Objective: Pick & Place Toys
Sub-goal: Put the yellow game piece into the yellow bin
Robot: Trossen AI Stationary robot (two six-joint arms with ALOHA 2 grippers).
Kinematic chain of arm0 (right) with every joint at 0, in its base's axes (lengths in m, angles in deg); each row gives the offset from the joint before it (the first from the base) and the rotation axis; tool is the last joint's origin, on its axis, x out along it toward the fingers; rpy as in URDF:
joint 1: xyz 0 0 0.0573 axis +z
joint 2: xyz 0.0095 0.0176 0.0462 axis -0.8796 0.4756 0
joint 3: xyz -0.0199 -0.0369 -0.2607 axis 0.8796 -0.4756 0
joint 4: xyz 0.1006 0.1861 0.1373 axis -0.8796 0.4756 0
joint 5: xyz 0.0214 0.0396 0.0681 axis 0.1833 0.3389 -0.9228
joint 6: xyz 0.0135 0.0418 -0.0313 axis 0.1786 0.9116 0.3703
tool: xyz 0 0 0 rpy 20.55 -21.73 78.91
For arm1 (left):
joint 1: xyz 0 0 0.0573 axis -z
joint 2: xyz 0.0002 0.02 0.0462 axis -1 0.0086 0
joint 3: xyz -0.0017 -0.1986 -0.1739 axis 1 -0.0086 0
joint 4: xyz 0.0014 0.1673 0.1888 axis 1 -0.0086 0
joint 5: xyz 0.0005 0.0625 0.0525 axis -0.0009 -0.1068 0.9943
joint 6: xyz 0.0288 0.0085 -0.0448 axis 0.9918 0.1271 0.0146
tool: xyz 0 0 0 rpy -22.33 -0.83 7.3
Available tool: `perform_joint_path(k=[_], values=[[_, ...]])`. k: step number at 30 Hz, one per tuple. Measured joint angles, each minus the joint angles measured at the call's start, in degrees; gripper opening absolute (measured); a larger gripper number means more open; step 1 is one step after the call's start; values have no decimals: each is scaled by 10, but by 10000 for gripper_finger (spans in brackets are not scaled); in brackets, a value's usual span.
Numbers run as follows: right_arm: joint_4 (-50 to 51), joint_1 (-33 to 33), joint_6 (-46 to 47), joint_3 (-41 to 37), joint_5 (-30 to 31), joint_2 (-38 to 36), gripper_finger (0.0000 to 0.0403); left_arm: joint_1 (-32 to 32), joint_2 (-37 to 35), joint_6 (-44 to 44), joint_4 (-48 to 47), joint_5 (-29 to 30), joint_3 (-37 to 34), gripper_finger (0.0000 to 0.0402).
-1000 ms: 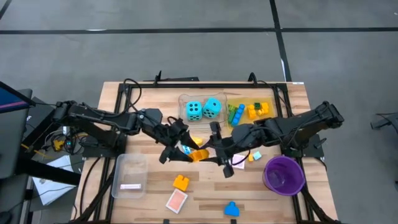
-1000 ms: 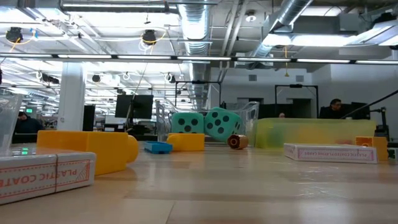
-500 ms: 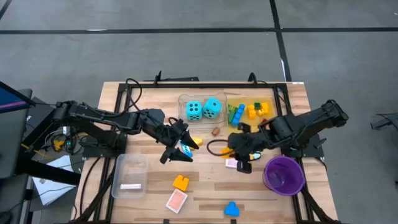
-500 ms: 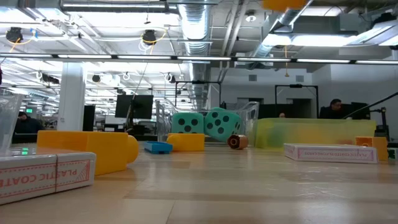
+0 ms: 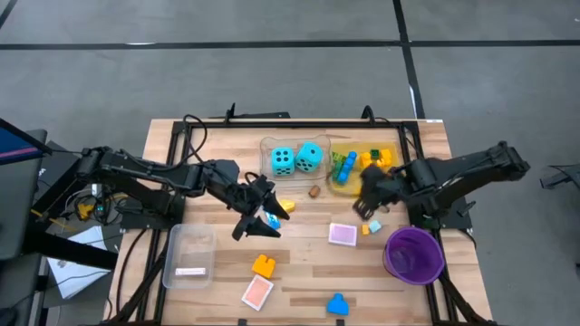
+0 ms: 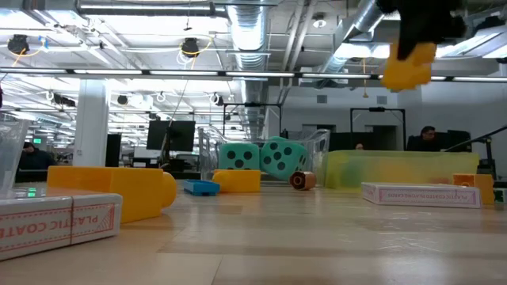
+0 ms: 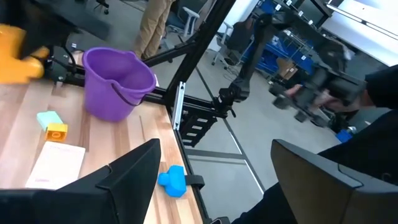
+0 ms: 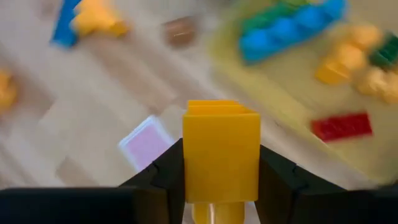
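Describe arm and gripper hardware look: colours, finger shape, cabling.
Both arms are dark, near-black, jointed tubular links. Left gripper has two dark, flat fingers with angular edges. Right gripper has the same dark faceted fingers. Black cables loop off the left arm near its base. No markings legible.

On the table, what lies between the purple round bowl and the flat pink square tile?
A small pale-blue block and a small yellow brick, seen in the left wrist view.

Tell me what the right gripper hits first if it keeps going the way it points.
Likely the table top: the right gripper, shut on a yellow brick, points down at the wood beside the yellow tray; depth is unclear.
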Motion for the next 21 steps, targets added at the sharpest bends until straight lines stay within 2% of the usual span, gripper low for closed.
perform_joint_path(k=[4, 7, 17, 21], values=[[-1, -63, 71, -75, 7, -80, 130, 0, 0, 0, 5, 1, 0, 301], [-1, -124, 77, -105, -15, -116, 138, 0, 0, -1, 18, 1, 0, 301], [-24, -316, -33, -169, -19, -130, 131, 0, 0, -2, 38, 2, 0, 301], [-75, -394, -75, -209, -52, -131, 140, 0, 0, -16, 38, 2, 0, 301]])
